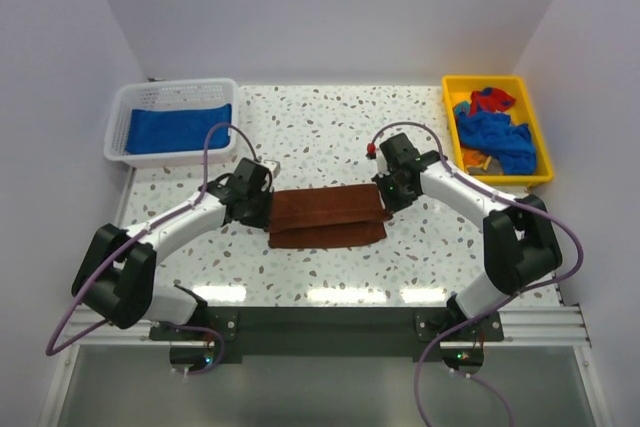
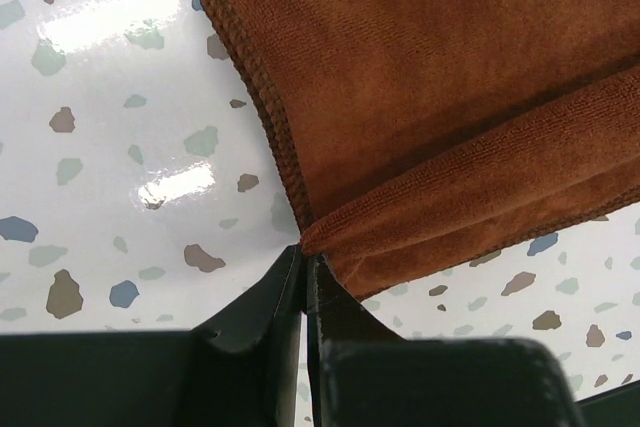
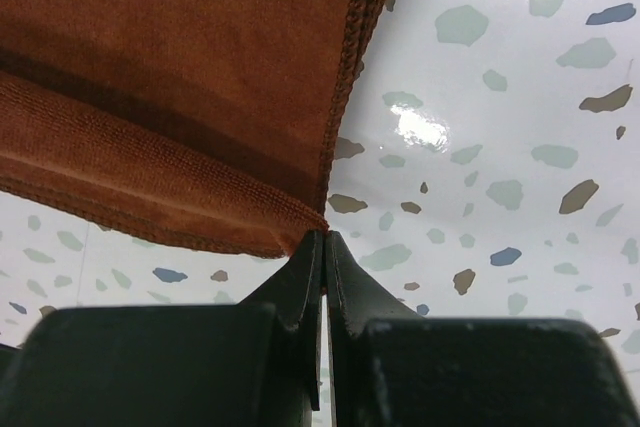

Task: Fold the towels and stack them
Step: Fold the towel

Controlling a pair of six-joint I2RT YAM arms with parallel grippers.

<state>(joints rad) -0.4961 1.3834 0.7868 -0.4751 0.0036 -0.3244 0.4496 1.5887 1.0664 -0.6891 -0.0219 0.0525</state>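
Where the overhead view takes in the whole table (image 1: 330, 137), we count, from the left edge across: one white basket (image 1: 118, 125) in the upper left with one blue towel (image 1: 180, 129) lying flat inside it, one left gripper (image 1: 266, 211), one brown towel (image 1: 328, 215) at mid-frame, one right gripper (image 1: 386, 201), and one yellow bin (image 1: 545, 152) in the upper right. The bin holds a tangle of blue, red and orange cloths (image 1: 495, 132) that we cannot count apart. From above the two claws are too small for us to read, and only the wrist cameras settle it. In the left wrist view the left gripper (image 2: 303, 259) has its jaws narrowed to a sliver, and the tips nip the corner of the brown towel (image 2: 430, 77) where a folded-over layer meets the stitched hem. In the right wrist view the right gripper (image 3: 325, 245) is pinched just as tight on the opposite corner of the brown towel (image 3: 180, 67). Both close views show two layers of cloth, which the overhead view gives only as a darker band. Neither wrist view shows the basket or the bin.
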